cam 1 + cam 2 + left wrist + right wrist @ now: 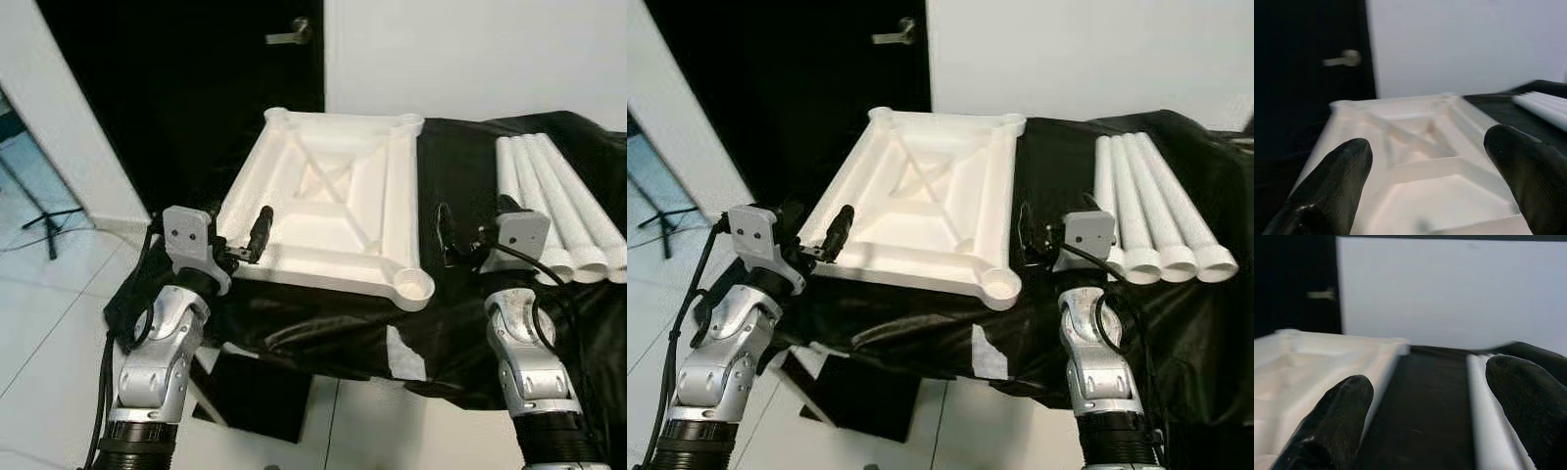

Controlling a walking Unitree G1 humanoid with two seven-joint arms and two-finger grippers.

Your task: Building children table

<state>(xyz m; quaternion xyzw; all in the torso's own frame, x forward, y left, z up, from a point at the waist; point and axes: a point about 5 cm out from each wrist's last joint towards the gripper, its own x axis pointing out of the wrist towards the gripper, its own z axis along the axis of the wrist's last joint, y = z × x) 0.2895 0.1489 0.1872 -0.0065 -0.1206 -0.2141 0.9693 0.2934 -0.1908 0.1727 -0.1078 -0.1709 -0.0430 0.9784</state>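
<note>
- One black-draped table carries everything.
- Square white plastic tabletop lies underside-up, left of centre.
- Four white plastic leg tubes lie together at the right.
- Left gripper, fingers wide, hovers at the tabletop's near-left edge.
- Right gripper, fingers wide, sits between tabletop and tubes.

The scene is viewed from the head, forward and down, and the white table top, the four white legs and the black cloth are shared by both eye views. The table top is seen close and low from the left wrist; from the right wrist, the cloth between top and legs is faced
</note>
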